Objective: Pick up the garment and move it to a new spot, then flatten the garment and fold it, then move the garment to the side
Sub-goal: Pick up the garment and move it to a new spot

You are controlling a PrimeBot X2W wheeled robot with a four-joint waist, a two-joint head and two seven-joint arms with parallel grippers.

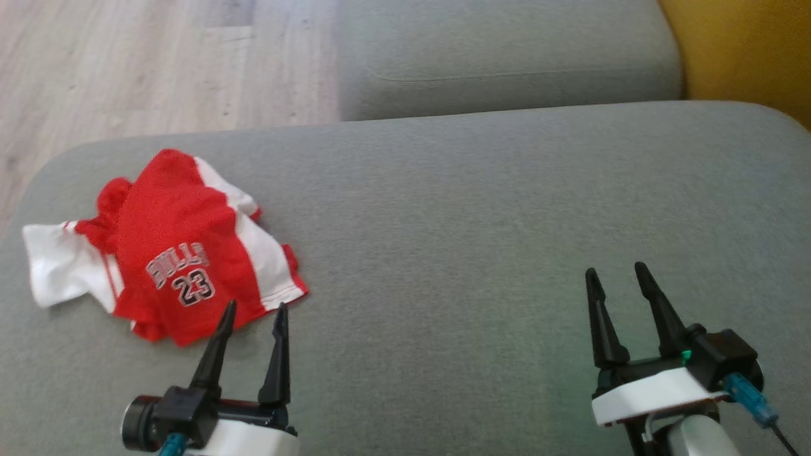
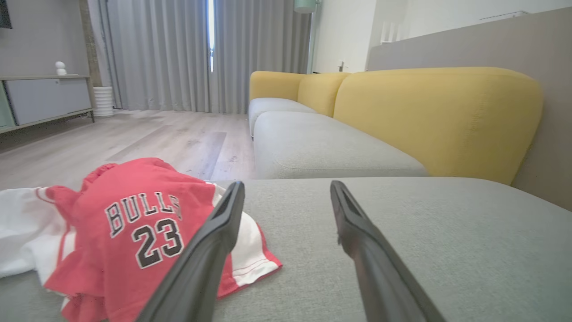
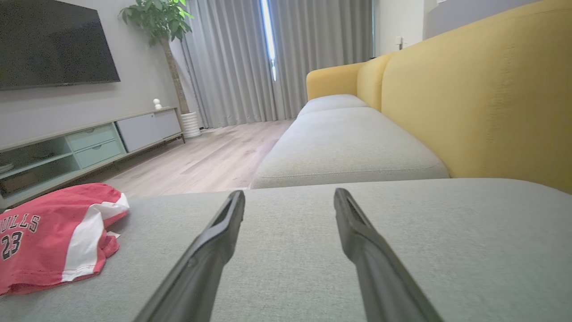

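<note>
A: What is at the far left of the head view?
B: Pale wooden floor [image 1: 127, 63] fills the upper left. Below it, at the left middle of the frame, the garment [image 1: 177, 253] lies crumpled on the grey seat cushion [image 1: 475, 215]. It is a red and white jersey printed "BULLS 23". One white sleeve spreads toward the left edge.
A: And just right of that?
B: The left gripper [image 1: 256, 305] rises from the lower left. Its two dark fingers are spread wide with nothing between them. One fingertip overlaps the garment's lower hem, but I cannot tell whether it touches the cloth.
A: And the middle?
B: The grey seat cushion runs across it, and a second grey cushion [image 1: 507, 57] sits above at the upper centre.
A: Further right?
B: The right gripper [image 1: 616, 268] stands at the lower right, well apart from the garment. Its fingers are likewise wide apart and hold nothing. A yellow backrest [image 1: 747, 50] takes the upper right corner.
</note>
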